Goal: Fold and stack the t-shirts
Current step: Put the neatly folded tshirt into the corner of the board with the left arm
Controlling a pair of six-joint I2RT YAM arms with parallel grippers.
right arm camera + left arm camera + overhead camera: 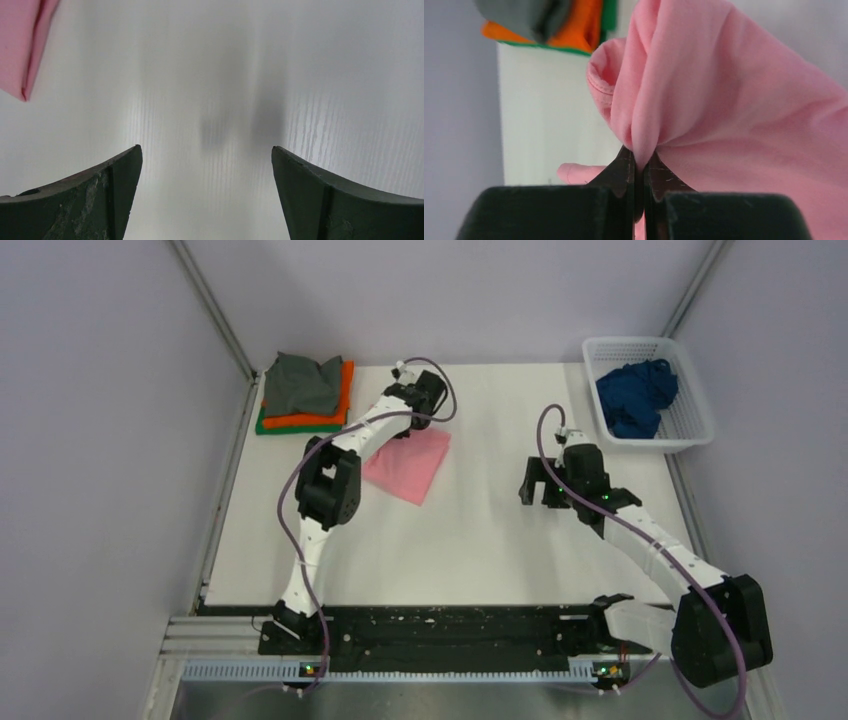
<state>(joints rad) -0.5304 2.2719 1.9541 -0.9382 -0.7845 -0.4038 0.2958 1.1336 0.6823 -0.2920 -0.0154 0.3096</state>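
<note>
The pink t-shirt (410, 472) lies folded on the white table (480, 540), left of centre, and I have its far edge in the left gripper (423, 420). In the left wrist view the gripper (639, 161) has its fingers clenched on a pinch of the pink cloth (724, 100), which bunches into folds from the tips, with a hemmed edge curling over to the left. The rest of the shirt spreads flat on the table on the near side of the claw. From above it is a slanted four-sided shape. Its longer sides seem to run from far right to near left, so the long axis is tilted across the table.

The stack sits in the far left corner, close beyond the left claw: a grey t-shirt (303, 383) on top, an orange t-shirt (345, 380) under it, and a green t-shirt (268, 427) at the bottom.

The right gripper (540, 483) hangs over bare table, well to the right of the pink shirt, its fingers spread wide with nothing between them. Its wrist camera shows only a pink corner (20, 50) at upper left.

A dark blue t-shirt (635, 397) lies crumpled in the white basket (693, 425) at far right.
</note>
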